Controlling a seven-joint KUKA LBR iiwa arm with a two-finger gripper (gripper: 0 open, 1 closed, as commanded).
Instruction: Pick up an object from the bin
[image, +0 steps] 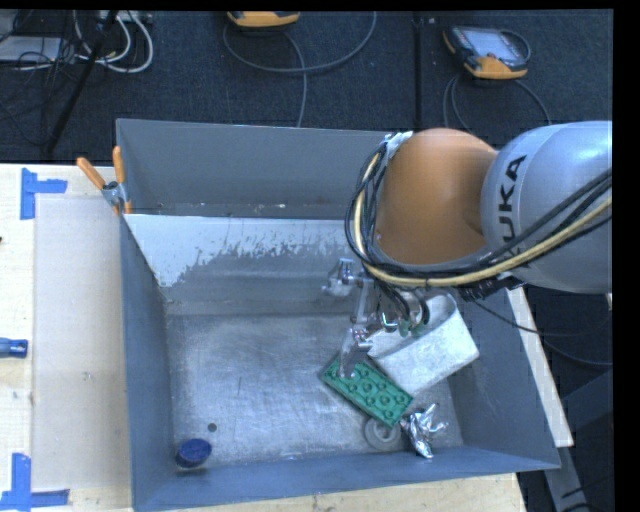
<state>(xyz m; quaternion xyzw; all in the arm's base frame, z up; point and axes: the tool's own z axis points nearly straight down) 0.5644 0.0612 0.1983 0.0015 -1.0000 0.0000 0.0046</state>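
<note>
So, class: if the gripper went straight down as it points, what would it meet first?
Probably the green studded plate, near its upper corner; the gripper sits above it, though depth is unclear.

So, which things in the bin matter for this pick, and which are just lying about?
In play: gripper, at the upper end of the green studded plate; white block right beside that plate.
Lying about: blue cap in the lower-left corner; silver metal piece and grey ring below the plate.
</note>
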